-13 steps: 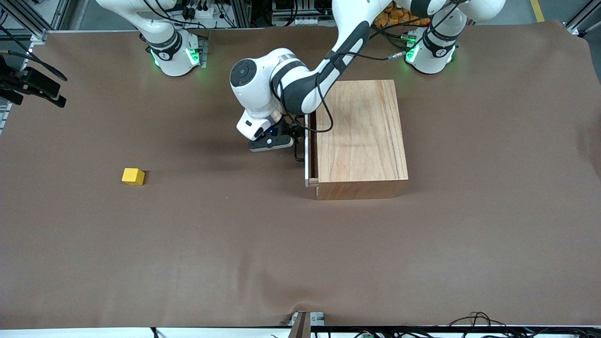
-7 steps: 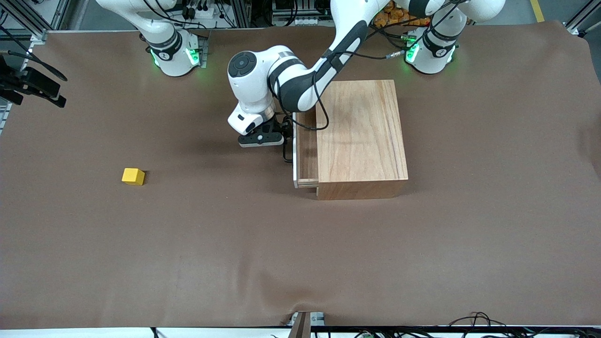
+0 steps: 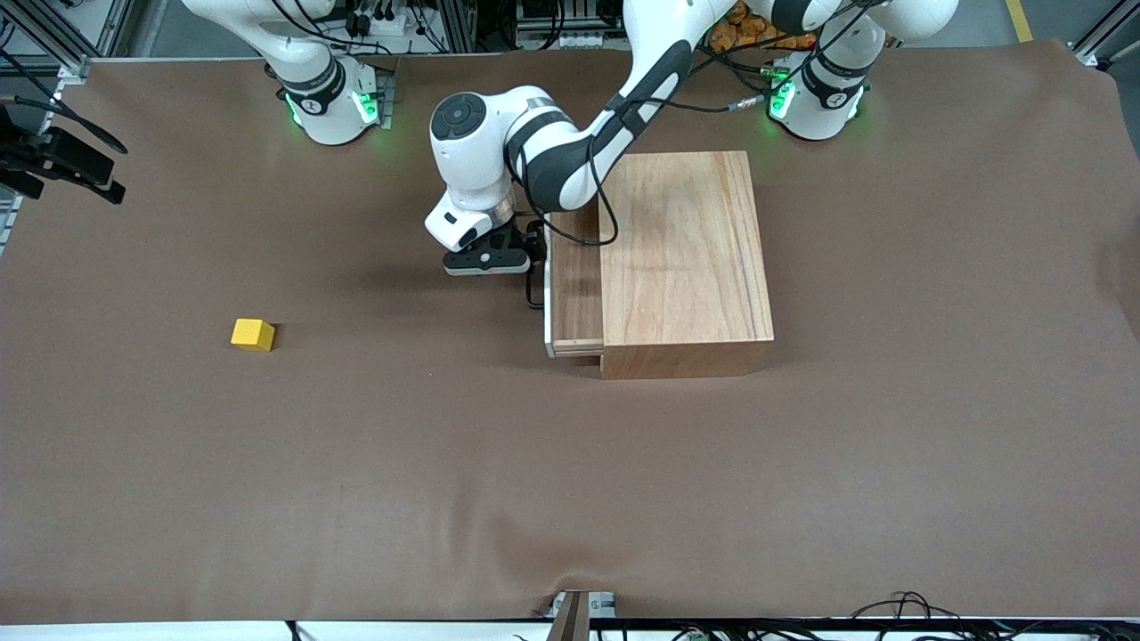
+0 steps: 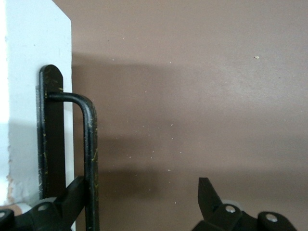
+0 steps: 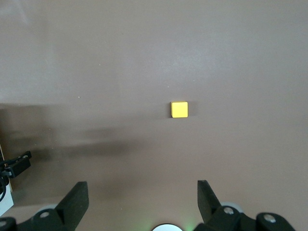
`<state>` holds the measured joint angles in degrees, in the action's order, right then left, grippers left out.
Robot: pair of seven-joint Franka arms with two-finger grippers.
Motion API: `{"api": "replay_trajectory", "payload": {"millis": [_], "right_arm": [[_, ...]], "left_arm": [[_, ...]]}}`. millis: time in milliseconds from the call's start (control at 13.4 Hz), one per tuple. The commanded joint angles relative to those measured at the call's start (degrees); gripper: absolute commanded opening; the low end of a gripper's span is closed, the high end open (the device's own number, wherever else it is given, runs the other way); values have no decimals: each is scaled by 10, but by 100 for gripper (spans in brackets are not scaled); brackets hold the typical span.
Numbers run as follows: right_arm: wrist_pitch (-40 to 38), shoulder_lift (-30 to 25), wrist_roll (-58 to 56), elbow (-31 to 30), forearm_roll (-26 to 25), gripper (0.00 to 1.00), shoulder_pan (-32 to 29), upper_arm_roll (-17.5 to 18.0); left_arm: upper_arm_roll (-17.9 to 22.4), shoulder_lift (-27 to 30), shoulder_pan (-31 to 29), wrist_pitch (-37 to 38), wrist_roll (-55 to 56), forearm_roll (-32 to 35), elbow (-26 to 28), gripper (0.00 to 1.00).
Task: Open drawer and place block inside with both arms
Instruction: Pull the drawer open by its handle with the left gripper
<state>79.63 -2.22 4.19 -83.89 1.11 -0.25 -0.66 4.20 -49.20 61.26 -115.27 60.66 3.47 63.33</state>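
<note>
The light-wood box (image 3: 681, 258) stands mid-table toward the left arm's end. Its drawer (image 3: 574, 285) is pulled partly out, white front panel (image 3: 547, 303) facing the right arm's end. My left gripper (image 3: 499, 260) is at the black handle (image 3: 534, 289). In the left wrist view the gripper (image 4: 142, 197) is open, with one finger (image 4: 72, 195) hooked between the panel (image 4: 29, 96) and the handle bar (image 4: 89, 159). The yellow block (image 3: 253, 335) lies on the table toward the right arm's end. My right gripper (image 5: 143, 192) is open and empty, high over the table, with the block (image 5: 179, 109) far below it.
A brown cloth (image 3: 570, 490) covers the whole table. The arm bases (image 3: 329, 107) stand along the edge farthest from the front camera. My black right gripper (image 3: 53, 160) sticks in at the right arm's end.
The left gripper has moved toward the right arm's end, and the drawer has slid out with it, from a narrow gap to a wide one. The block has not moved.
</note>
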Motion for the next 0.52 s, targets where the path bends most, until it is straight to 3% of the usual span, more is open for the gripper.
{"api": "replay_trajectory", "payload": {"millis": [0, 446], "right_arm": [[3, -11, -5, -12, 1, 100, -11, 6], [3, -11, -5, -12, 1, 100, -11, 5]], "left_arm": [[-3, -19, 10, -45, 16, -2, -15, 100], [-12, -20, 11, -59, 31, -2, -21, 100]]}}
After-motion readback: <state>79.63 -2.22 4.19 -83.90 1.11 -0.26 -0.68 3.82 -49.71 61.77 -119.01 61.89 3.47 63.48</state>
